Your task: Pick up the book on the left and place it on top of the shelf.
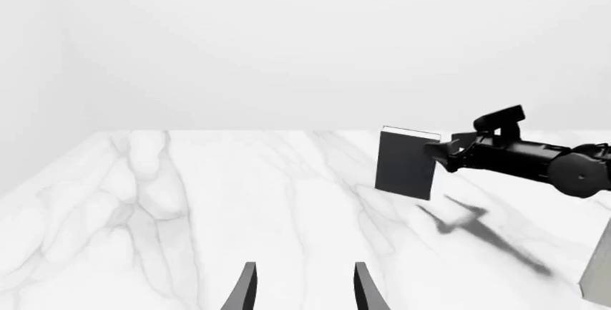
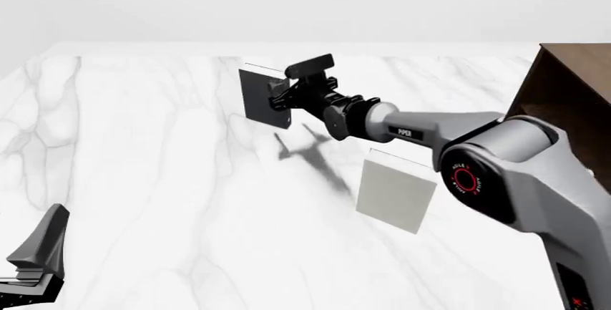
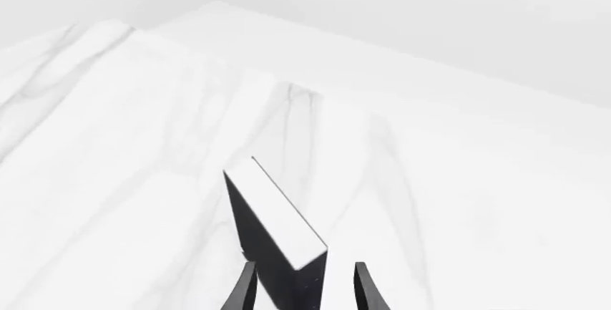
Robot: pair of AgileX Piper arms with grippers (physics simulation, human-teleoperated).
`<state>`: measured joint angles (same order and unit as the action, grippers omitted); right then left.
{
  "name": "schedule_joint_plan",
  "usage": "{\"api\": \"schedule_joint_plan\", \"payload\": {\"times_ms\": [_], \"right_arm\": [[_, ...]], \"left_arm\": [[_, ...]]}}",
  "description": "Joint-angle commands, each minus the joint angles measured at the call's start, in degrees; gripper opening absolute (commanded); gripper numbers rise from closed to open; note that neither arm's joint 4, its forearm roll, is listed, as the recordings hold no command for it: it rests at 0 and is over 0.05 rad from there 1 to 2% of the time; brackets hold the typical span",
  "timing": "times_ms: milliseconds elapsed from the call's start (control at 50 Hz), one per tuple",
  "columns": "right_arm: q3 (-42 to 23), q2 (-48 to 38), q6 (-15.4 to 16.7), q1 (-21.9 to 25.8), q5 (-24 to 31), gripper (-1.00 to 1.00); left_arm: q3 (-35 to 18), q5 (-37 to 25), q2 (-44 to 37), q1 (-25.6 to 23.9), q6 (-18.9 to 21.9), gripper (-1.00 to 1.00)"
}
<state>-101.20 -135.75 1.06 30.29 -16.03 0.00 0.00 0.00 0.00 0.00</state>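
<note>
we see right arm's glossy silver-grey rounded shell point(image 2: 520, 160), bulky toward base, tapering forward into slim light-grey tube with small dark "piper" lettering point(image 2: 406, 133). red ring marking on black round joint cap point(image 2: 465, 179). small red marks low on base. wrist section black, knobbly, ribbed point(image 2: 334, 106), with black boxy camera block on top point(image 2: 310, 66). right gripper point(image 3: 303, 292) shows two thin black tapered blade fingers point(image 3: 243, 292). left gripper point(image 1: 303, 292) shows matching black fingers; in front view we see it as dark grey angular wedge point(image 2: 38, 253).

Dark book point(image 2: 260, 95) upright, standing on table (white page edge on top); brown shelf point(image 2: 571, 102) far right.
</note>
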Motion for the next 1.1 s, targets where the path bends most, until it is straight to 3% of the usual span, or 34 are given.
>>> {"api": "schedule_joint_plan", "payload": {"times_ms": [20, 1100], "right_arm": [[-2.03, -2.11, -0.27, -0.16, 0.54, 1.00], [-8.23, -7.73, -1.43, 0.53, 2.17, 1.00]], "left_arm": [[0.00, 0.00, 0.00, 0.00, 0.00, 1.00], [0.00, 0.00, 0.00, 0.00, 0.00, 1.00]]}}
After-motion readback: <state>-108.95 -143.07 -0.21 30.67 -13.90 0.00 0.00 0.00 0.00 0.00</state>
